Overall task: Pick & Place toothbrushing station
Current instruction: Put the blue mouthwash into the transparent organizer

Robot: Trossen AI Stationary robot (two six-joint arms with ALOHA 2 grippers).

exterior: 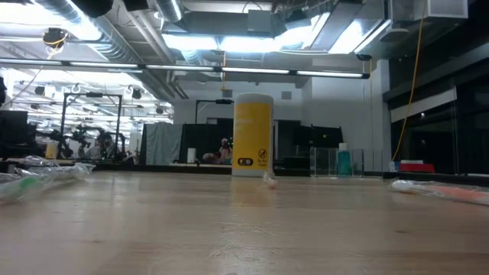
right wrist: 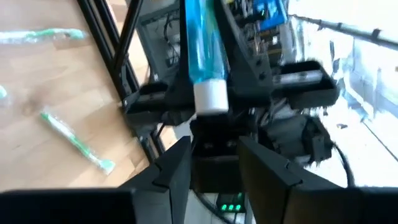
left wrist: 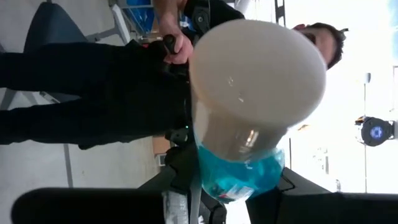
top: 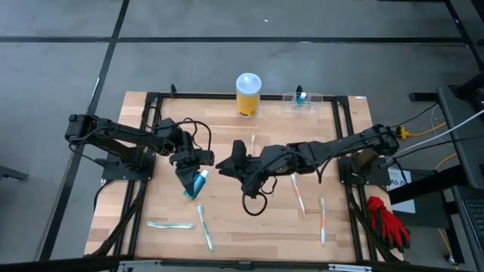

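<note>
Nearest the front edge of the desk [top: 227, 227], wrapped green toothbrushes [top: 206, 229] are seen lying flat, with orange-tipped toothbrushes [top: 323, 221] to the right. At mid-desk, the left end effector [top: 190, 181] is closed on a blue toothpaste tube [top: 198, 183], its white cap [left wrist: 258, 81] turned toward the wrist camera. The right end effector [top: 229, 164] is held just beside it, facing the tube; its fingers [right wrist: 168, 168] are spread and nothing is gripped. At the far edge, the yellow canister [top: 248, 95] is standing upright. The toothbrushing station [top: 302, 101] is set on the desk to its right, apart from it, with a small teal item inside. A person in dark clothing is seen beyond the desk.
</note>
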